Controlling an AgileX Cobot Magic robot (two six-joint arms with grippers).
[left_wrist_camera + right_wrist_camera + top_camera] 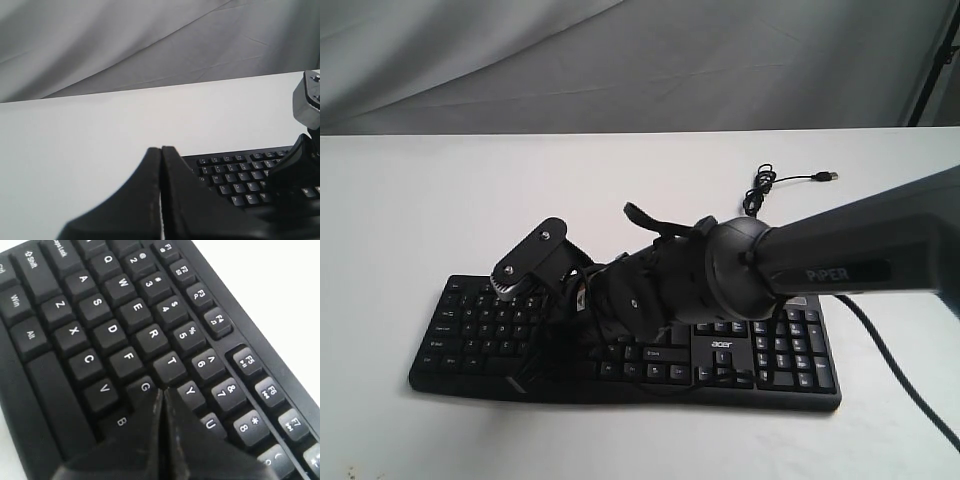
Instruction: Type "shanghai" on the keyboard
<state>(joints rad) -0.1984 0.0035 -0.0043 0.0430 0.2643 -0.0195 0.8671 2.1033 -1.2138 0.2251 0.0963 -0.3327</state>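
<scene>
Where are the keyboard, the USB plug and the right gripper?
keyboard (790,352): exterior view, on its number pad.
USB plug (829,176): exterior view, on the metal end of the cable.
right gripper (162,396): right wrist view, between its closed fingertips.

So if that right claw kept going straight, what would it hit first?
Most likely the keyboard: the shut right gripper points down at the keys, tips between G and Y. The exact key is hidden beneath it.

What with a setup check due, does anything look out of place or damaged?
The keyboard has its USB cable bunched on the table behind it, plug free, connected to nothing. No damage shows.
</scene>
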